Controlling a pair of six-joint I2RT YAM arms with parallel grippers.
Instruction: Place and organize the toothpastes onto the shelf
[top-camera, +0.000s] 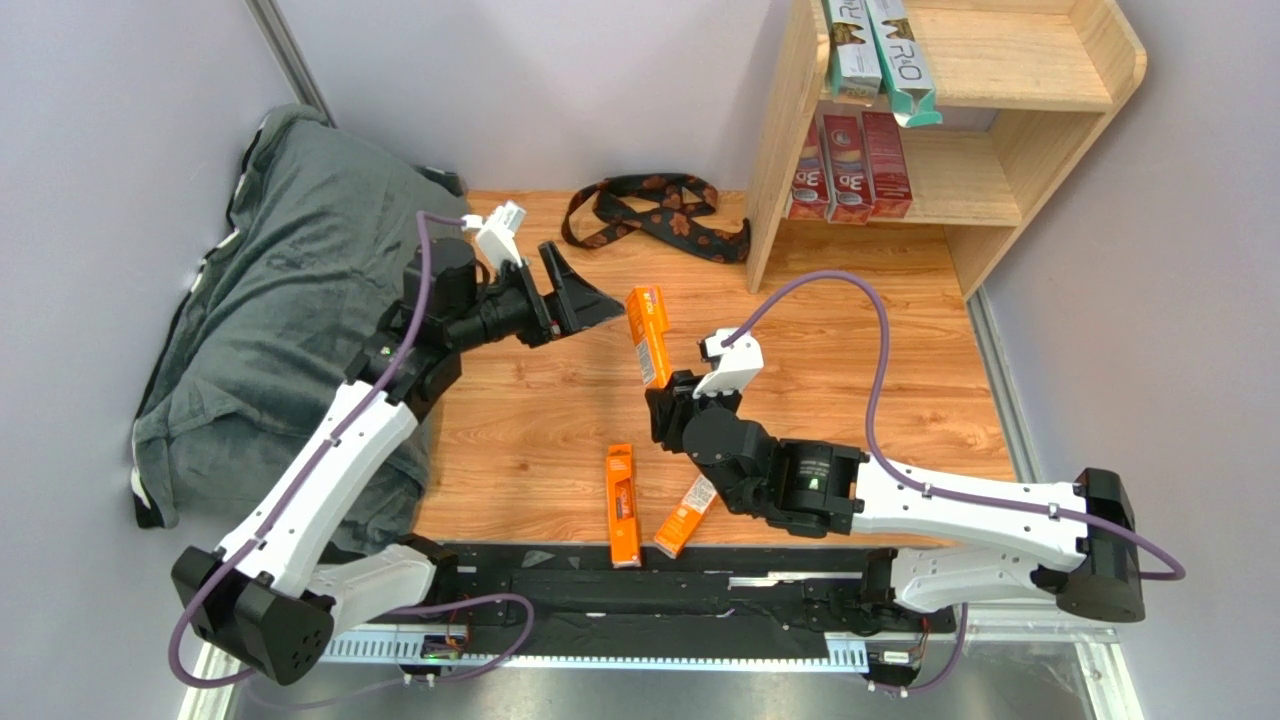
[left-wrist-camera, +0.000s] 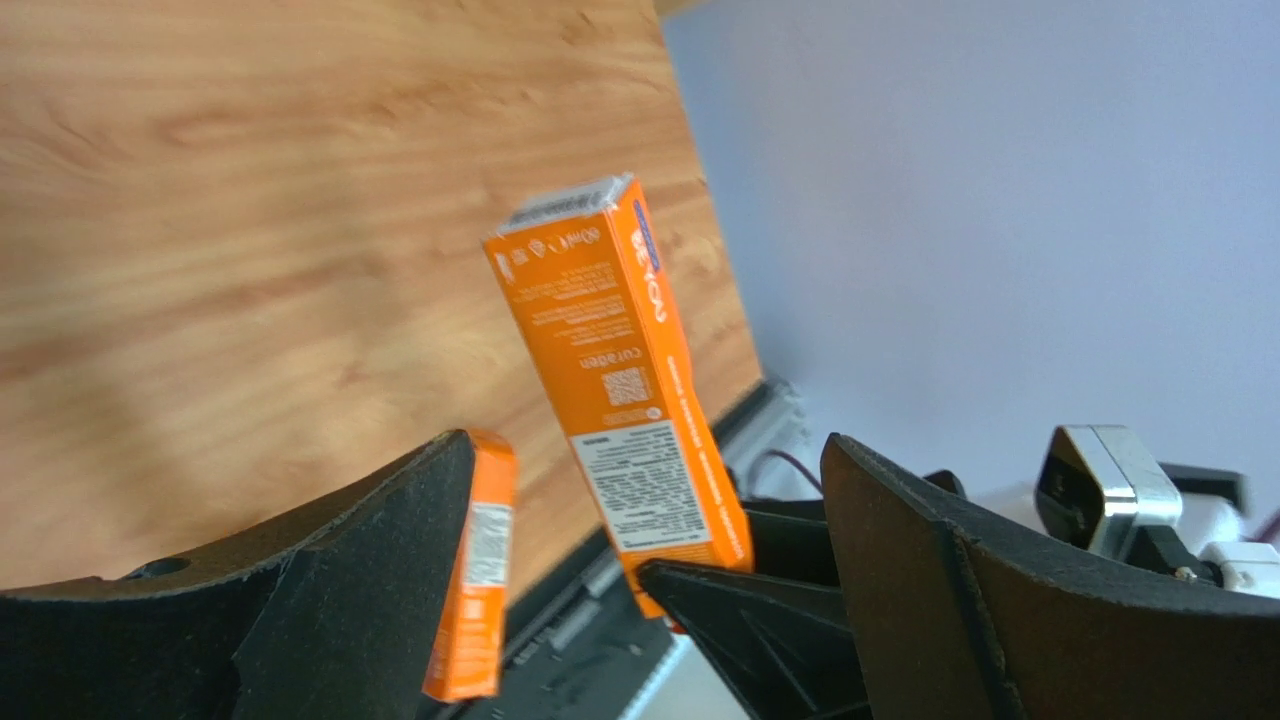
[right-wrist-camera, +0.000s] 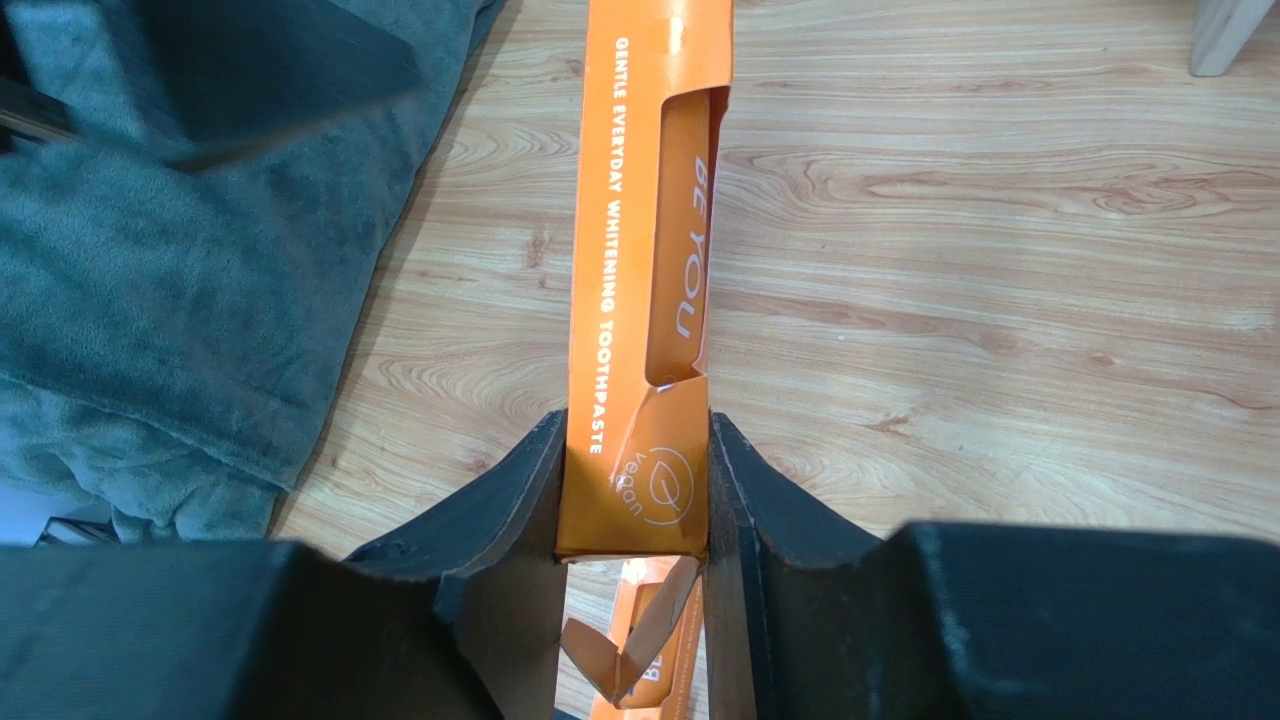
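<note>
My right gripper (top-camera: 663, 393) is shut on the lower end of an orange toothpaste box (top-camera: 649, 336), holding it above the table; in the right wrist view the box (right-wrist-camera: 646, 285) sits clamped between both fingers (right-wrist-camera: 511, 510). My left gripper (top-camera: 598, 306) stands open just left of that box, apart from it; the box (left-wrist-camera: 616, 360) shows between its spread fingers (left-wrist-camera: 376, 555). Two more orange boxes (top-camera: 621, 504) (top-camera: 684, 519) lie near the front edge. The shelf (top-camera: 1037, 150) holds a silver-white box (top-camera: 854, 42) and a teal box (top-camera: 906, 60) on top, and three dark red boxes (top-camera: 849, 168) below.
A dark grey cloth heap (top-camera: 286, 285) covers the table's left side, under the left arm. A black-and-brown strap (top-camera: 661, 210) lies by the shelf's left panel. A black rail (top-camera: 676, 578) runs along the near edge. Grey walls close in left and right.
</note>
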